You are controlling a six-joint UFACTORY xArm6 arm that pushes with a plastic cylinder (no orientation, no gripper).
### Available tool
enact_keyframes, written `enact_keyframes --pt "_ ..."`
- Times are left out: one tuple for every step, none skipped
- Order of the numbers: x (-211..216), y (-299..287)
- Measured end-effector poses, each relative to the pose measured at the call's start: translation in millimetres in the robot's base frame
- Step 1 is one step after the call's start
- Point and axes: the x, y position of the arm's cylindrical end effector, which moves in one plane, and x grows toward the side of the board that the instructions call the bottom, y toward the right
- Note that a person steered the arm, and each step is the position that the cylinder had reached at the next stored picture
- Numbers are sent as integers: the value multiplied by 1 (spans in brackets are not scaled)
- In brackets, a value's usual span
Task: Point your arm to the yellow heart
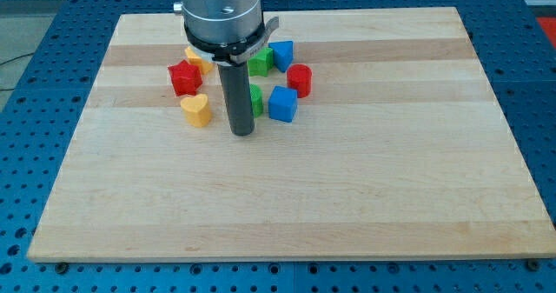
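Eight blocks show in the one camera view, bunched near the top edge of the wooden board point(347, 206), a little left of its middle. My tip point(242, 133) sits on the board at the bottom side of the bunch. No fingers on this rod, so nothing is open, closed or held.

Yellow heart point(197, 109): lowest left block of the group, just to the view's left of my tip, apart from it with bare wood between. Not touching.

Red block point(184, 78): above the heart, knobbly outline, exact shape hard to call. Close to the heart, contact unclear.

Second yellow block point(196, 60): above the red one, partly hidden behind the arm's grey housing point(220, 10); shape not readable.

Green block point(261, 63): right of the rod, up near the housing. Another green block point(256, 101): only a sliver shows from behind the rod's right side.

Blue block point(281, 55): just right of the upper green one. Second blue block point(282, 104): lower, right of my tip, beside the green sliver.

Red cylinder point(300, 80): rightmost of the bunch, between the two blue blocks.

Blue perforated table point(39, 110) surrounds the board on all sides.
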Motion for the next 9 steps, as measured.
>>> enact_keyframes --pt "-1 0" --pt "7 15" --pt "-5 30" --pt "20 73" --pt "30 86" --pt "39 86" --pt "41 86" --pt "41 85" --pt "40 84"
